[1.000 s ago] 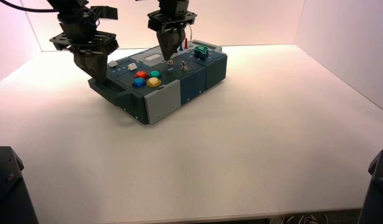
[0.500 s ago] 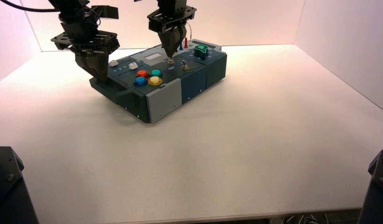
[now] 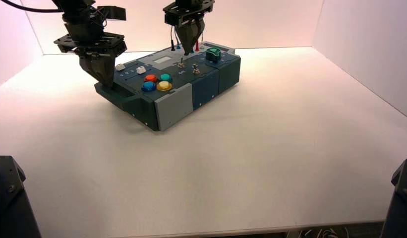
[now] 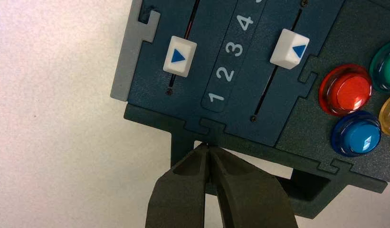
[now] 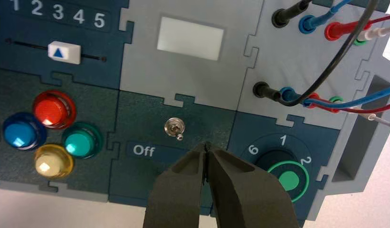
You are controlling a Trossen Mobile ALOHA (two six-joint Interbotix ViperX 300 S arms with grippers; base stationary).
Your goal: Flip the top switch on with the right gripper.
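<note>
One small metal toggle, the top switch, stands on the dark panel of the box, between the cluster of four coloured buttons and the green knob. In the right wrist view its slim lever leans down and slightly right, with the white "Off" label printed just beside it, so its long axis runs from the ring base past that lettering. The right gripper hangs above the switch with its two fingers pressed together at the tips; it holds nothing and touches nothing, and its point sits clear of the lever. In the high view this gripper is raised over the far part of the box, near the plugged wires.

Only the right wrist view shows the lever's lean and the knob's numerals; the high view also shows the blank grey window and the black, blue, red and white wires in their sockets. Only the left wrist view shows the blue arrows on both white sliders, flanking the numerals 1 to 4.

The left gripper is closed to a point, empty, its tip against the box's dark edge near the sliders; from above it stands at the box's left end.
</note>
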